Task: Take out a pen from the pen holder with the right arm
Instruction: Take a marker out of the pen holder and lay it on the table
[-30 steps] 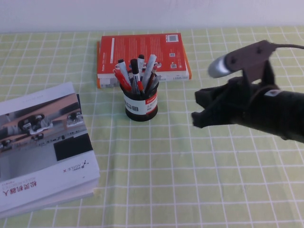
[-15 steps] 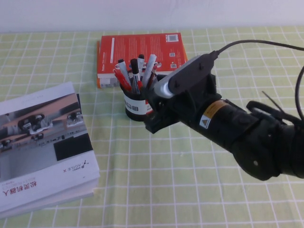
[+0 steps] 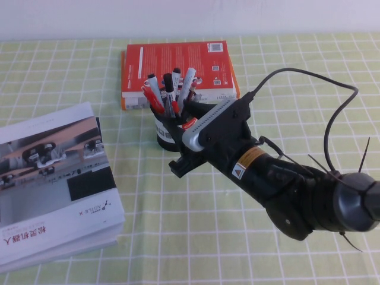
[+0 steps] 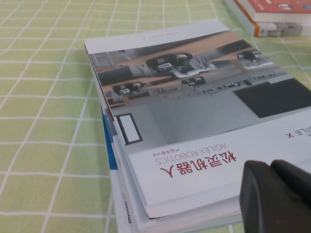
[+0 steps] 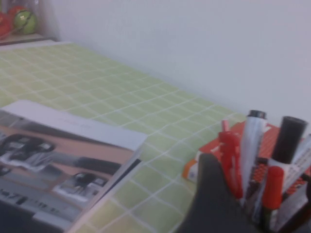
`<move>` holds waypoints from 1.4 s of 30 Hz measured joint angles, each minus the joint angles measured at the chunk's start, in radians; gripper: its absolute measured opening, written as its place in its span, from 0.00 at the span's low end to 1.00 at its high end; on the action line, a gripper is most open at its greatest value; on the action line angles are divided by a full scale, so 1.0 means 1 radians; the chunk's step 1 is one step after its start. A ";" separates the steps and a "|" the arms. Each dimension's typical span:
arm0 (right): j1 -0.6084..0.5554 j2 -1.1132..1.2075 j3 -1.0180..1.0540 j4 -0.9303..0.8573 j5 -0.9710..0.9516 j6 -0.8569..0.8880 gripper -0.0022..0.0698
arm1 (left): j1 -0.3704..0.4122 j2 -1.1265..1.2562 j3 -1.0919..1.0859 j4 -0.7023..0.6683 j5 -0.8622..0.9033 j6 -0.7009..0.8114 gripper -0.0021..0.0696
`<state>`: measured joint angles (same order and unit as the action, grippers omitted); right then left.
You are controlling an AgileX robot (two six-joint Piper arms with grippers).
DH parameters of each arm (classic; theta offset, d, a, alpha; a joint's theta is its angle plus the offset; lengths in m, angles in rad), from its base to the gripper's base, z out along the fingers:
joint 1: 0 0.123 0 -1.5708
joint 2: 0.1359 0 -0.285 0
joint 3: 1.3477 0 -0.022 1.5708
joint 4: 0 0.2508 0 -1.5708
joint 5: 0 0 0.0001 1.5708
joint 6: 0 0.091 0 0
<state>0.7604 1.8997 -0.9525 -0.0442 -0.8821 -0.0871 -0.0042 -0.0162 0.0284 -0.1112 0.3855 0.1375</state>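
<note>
**Reaching at the pen holder with the right arm**

Stretching across the green checked counter (image 3: 297,89), the right arm ends at the black pen holder (image 3: 168,136), which stands upright just in front of a red book (image 3: 178,65) lying flat. The right end effector (image 3: 185,139) is released. Its jaws are spread, with one dark finger low on the near side of the holder and the other up beside the pens (image 3: 169,89). In the right wrist view one finger (image 5: 214,194) stands just beside the red and white pens (image 5: 252,145). No pen is clamped, and all of them sit in the holder, caps up and leaning outward. A black cable (image 3: 320,83) arcs above the arm.

On the robot's left lies a stack of booklets (image 3: 53,184), well apart from the holder. The left end effector (image 4: 274,194) shows only in the left wrist view. It sits low over a corner of the top booklet's cover (image 4: 194,121), clenched, its two dark fingers pressed together on nothing.
</note>
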 joint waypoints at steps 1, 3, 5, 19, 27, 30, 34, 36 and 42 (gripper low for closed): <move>0.000 0.005 -0.002 0.012 -0.015 -0.010 0.52 | 0.000 0.000 0.000 0.000 0.000 0.000 0.02; 0.000 0.021 -0.012 0.033 -0.026 -0.026 0.52 | 0.000 0.000 0.000 0.000 0.000 0.000 0.02; 0.000 0.036 -0.028 0.044 -0.026 -0.034 0.52 | 0.000 0.000 0.000 0.000 0.000 0.000 0.02; -0.008 0.129 -0.138 0.052 -0.015 -0.037 0.50 | 0.000 0.000 0.000 0.000 0.000 0.000 0.02; -0.018 0.136 -0.155 0.057 0.022 -0.057 0.48 | 0.000 0.000 0.000 0.000 0.000 0.000 0.02; -0.020 0.136 -0.157 0.057 0.023 -0.063 0.44 | 0.000 0.000 0.000 0.000 0.000 0.000 0.02; -0.020 0.136 -0.157 0.057 0.025 -0.063 0.40 | 0.000 0.000 0.000 0.000 0.000 0.000 0.02; -0.022 0.136 -0.157 0.057 0.026 -0.063 0.39 | 0.000 0.000 0.000 0.000 0.000 0.000 0.02; -0.021 0.138 -0.165 0.057 0.027 -0.063 0.39 | 0.000 0.000 0.000 0.000 0.000 0.000 0.02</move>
<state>0.7395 2.0378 -1.1174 0.0127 -0.8547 -0.1502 -0.0042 -0.0162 0.0284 -0.1112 0.3855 0.1375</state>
